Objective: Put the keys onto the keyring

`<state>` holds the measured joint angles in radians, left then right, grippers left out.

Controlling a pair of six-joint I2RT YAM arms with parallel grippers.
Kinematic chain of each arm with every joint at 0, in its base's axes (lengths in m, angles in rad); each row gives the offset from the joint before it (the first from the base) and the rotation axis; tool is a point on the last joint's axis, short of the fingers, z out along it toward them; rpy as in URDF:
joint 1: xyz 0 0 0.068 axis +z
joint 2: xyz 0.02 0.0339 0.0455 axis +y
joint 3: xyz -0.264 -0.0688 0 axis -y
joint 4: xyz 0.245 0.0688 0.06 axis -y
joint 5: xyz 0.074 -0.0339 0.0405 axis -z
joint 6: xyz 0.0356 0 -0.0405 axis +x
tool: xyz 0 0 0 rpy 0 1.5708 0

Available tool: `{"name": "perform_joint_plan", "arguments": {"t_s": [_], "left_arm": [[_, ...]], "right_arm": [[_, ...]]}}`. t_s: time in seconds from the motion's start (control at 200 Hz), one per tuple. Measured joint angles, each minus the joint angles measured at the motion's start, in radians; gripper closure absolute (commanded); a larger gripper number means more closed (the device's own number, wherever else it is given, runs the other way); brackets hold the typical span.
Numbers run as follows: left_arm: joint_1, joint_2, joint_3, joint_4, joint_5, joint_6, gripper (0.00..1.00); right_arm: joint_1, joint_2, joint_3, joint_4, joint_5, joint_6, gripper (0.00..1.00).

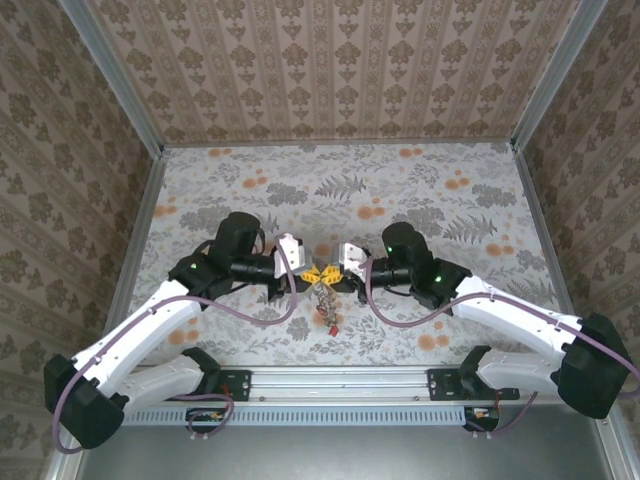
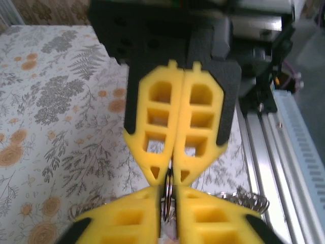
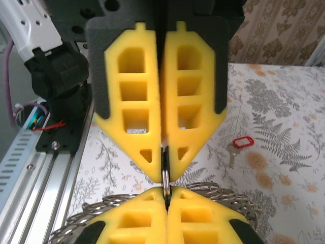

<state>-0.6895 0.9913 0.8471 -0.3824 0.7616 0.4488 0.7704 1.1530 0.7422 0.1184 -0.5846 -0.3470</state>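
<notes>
- right gripper point(image 3: 166, 195): fingers pressed together, pinching the keyring point(image 3: 165, 173) edge-on at its tips
- left gripper point(image 2: 167, 202): meets it tip to tip, jaws a thin slit apart with the ring's edge in the slit, can't tell if it truly clamps
- keyring stands upright between both sets of yellow tips, over the table point(image 1: 420, 200) centre, toward the near edge
- red-headed key point(image 3: 238, 144) lies flat on the table, apart from the ring
- silvery wire loops point(image 3: 223, 195) just behind the right gripper's fingers
</notes>
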Motion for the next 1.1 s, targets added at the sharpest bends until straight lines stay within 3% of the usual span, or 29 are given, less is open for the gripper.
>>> {"name": "perform_joint_plan", "arguments": {"t_s": [0.09, 0.475, 0.86, 0.985, 1.105], "left_arm": [[0.023, -0.044, -0.03, 0.051, 0.016, -0.032, 0.71], [0.057, -0.108, -0.075, 0.151, 0.076, -0.104, 0.72], [0.057, -0.103, -0.092, 0.201, 0.08, -0.14, 0.8], [0.061, -0.116, -0.102, 0.208, 0.08, -0.153, 0.89], [0.064, -0.123, -0.103, 0.2, 0.08, -0.158, 0.92]], "right_arm": [[-0.001, 0.0, -0.055, 0.109, 0.003, 0.059, 1.0], [-0.002, -0.001, -0.167, 0.529, 0.01, 0.262, 1.0], [0.004, 0.0, -0.167, 0.575, 0.005, 0.276, 1.0], [0.009, 0.006, -0.167, 0.575, 0.005, 0.272, 1.0], [0.011, 0.008, -0.167, 0.575, 0.004, 0.269, 1.0]]}}
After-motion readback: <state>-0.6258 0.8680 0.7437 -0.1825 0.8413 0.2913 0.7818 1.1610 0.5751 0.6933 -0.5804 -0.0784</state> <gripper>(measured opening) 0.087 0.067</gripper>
